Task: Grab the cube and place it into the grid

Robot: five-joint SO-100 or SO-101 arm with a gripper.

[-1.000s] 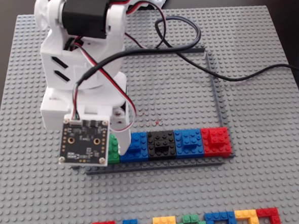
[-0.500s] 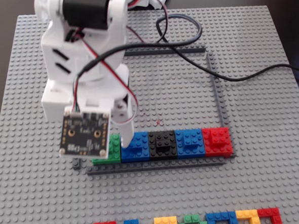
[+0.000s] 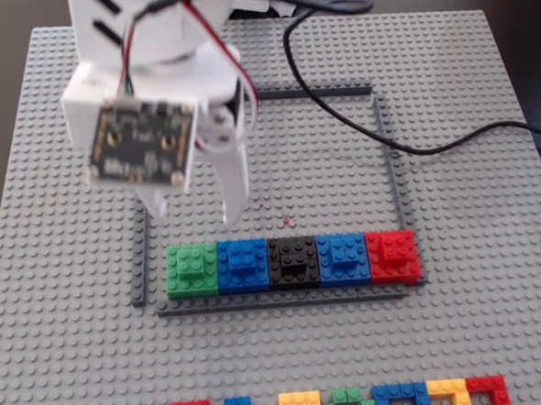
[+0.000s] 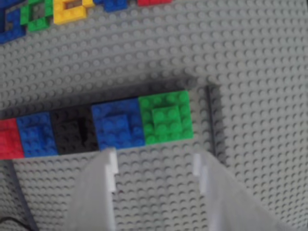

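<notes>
The gripper is hovering empty, fingers spread wide, above the green cube, which is sitting inside the grid beside the blue block, apparently placed.

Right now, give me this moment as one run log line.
cube: seated inside grid, left end of block row | gripper: open, empty, above baseplate, apart from cube | phase: released
</notes>
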